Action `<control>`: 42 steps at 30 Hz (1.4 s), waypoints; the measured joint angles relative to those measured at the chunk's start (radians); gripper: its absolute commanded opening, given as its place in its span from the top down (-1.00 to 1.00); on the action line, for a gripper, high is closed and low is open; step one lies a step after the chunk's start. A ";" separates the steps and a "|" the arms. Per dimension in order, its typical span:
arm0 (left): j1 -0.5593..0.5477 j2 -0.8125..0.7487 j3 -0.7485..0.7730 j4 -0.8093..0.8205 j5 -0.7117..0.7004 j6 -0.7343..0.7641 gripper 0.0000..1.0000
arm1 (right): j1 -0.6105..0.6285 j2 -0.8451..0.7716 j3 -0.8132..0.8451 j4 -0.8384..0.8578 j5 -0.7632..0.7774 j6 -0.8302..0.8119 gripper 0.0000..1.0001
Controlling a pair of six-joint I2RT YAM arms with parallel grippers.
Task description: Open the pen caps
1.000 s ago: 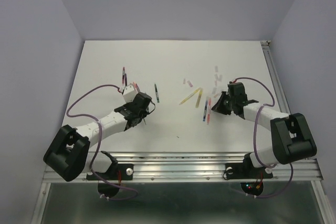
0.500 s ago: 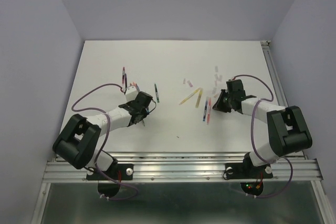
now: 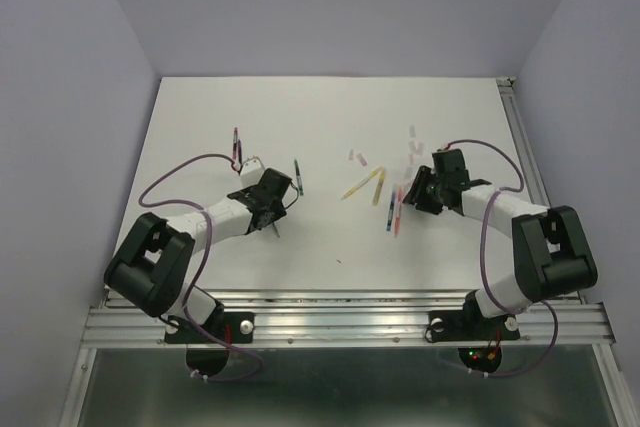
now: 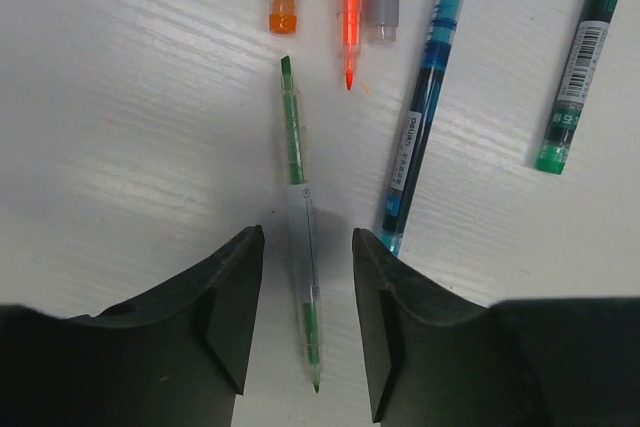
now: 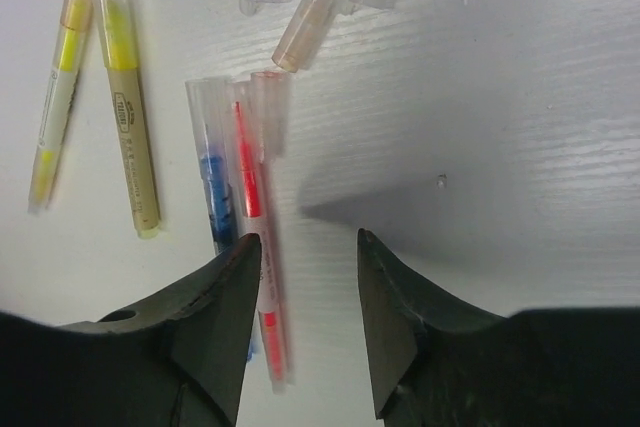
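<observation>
Pen caps (image 5: 305, 19) are light, slick, thin-walled clear tubes, some loose beyond the right gripper (image 5: 307, 247), one seemingly on the blue pen (image 5: 212, 172) crowded by the red pen (image 5: 250, 187), so pinch mid-tube gently; both jaws half-parted and empty, left gripper (image 4: 305, 237) straddling the green pen (image 4: 292, 137)

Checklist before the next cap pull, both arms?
1. Left fingers open, gripping nothing: ok.
2. Thin green pen between them, tip bare: ok.
3. Right fingers open, empty: ok.
4. Red pen uncapped: not ok, its clear tube cap looks on.
5. Red pen centred between right fingers: not ok, close to one finger.
6. Loose clear caps away from right fingers: ok.
</observation>
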 measured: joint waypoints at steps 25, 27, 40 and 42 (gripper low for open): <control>-0.029 0.050 0.304 0.254 0.608 0.435 -0.98 | 0.000 -0.580 -0.129 -0.116 -0.055 0.007 -1.00; -0.035 0.169 0.404 0.251 0.649 0.488 -0.97 | 0.000 -0.592 -0.141 -0.121 -0.067 0.006 -1.00; -0.148 0.653 0.850 0.010 0.615 0.638 -0.61 | 0.000 -0.612 -0.181 -0.134 -0.116 -0.007 -1.00; -0.166 0.681 0.897 -0.027 0.587 0.644 -0.56 | 0.000 -0.613 -0.181 -0.133 -0.117 -0.007 -1.00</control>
